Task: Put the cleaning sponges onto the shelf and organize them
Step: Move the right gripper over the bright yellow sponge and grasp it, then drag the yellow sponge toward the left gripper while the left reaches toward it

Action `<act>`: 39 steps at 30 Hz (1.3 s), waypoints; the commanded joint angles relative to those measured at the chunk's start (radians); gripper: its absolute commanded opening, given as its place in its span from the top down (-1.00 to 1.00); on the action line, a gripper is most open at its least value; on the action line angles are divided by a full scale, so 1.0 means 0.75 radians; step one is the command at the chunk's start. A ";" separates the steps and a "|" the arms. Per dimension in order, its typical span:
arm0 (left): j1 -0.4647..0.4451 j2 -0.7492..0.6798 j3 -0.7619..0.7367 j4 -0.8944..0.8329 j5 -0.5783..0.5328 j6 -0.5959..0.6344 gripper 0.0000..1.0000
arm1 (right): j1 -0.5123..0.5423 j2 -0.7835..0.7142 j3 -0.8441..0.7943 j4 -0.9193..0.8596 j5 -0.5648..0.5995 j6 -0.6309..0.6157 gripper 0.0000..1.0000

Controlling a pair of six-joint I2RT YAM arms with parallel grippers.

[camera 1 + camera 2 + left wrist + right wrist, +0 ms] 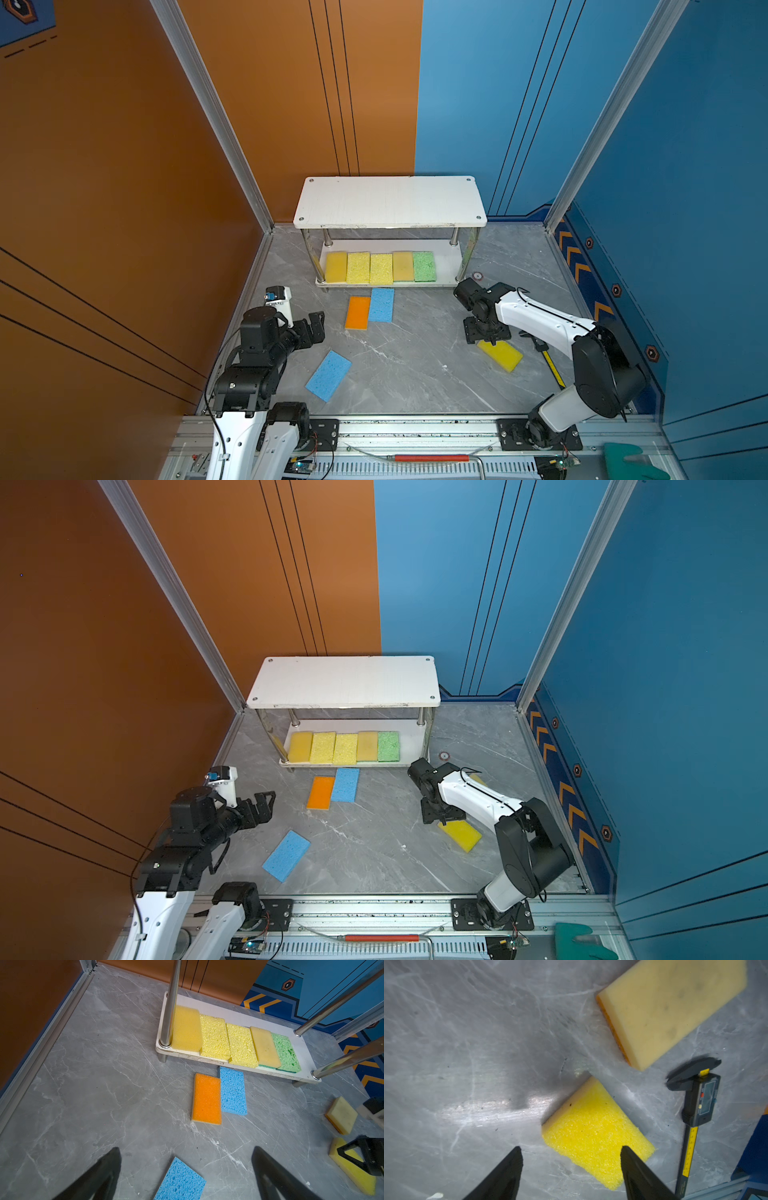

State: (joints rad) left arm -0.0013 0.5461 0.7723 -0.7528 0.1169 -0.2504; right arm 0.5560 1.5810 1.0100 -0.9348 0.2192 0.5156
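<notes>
The shelf (390,201) stands at the back. Its lower board (305,1049) carries a row of yellow sponges (358,267) ending in a green one (424,266). On the floor lie an orange sponge (358,312), a blue one (381,304) beside it, another blue one (328,375), a yellow one (500,355) and a pale tan one (670,1012). My left gripper (316,326) hangs open above the floor, empty, near the second blue sponge (180,1180). My right gripper (570,1148) points down, open, over a corner of the yellow sponge (593,1132).
A digital caliper (695,1105) lies on the floor right of the yellow sponge. A small red ring (477,275) marks the floor by the shelf's right leg. Walls close in left, back and right. A green glove (631,461) and a red-handled tool (432,458) lie on the front rail.
</notes>
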 commanded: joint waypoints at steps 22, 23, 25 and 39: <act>-0.006 0.005 -0.015 0.006 0.026 0.019 -0.96 | -0.048 0.100 -0.122 0.107 -0.046 -0.070 0.81; -0.005 0.003 -0.015 0.006 0.024 0.019 -0.96 | -0.046 0.094 -0.121 0.108 -0.049 -0.070 0.90; -0.006 0.003 -0.015 0.006 0.024 0.019 -0.96 | -0.040 0.079 -0.120 0.105 -0.058 -0.066 1.00; -0.068 0.073 -0.006 0.068 0.239 -0.112 -0.96 | 0.146 -0.211 -0.142 0.422 -0.390 0.381 1.00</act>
State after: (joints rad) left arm -0.0372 0.5804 0.7723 -0.7418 0.2089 -0.2798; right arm 0.6163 1.4292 0.9211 -0.7395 0.0086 0.6548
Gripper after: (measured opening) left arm 0.981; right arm 0.056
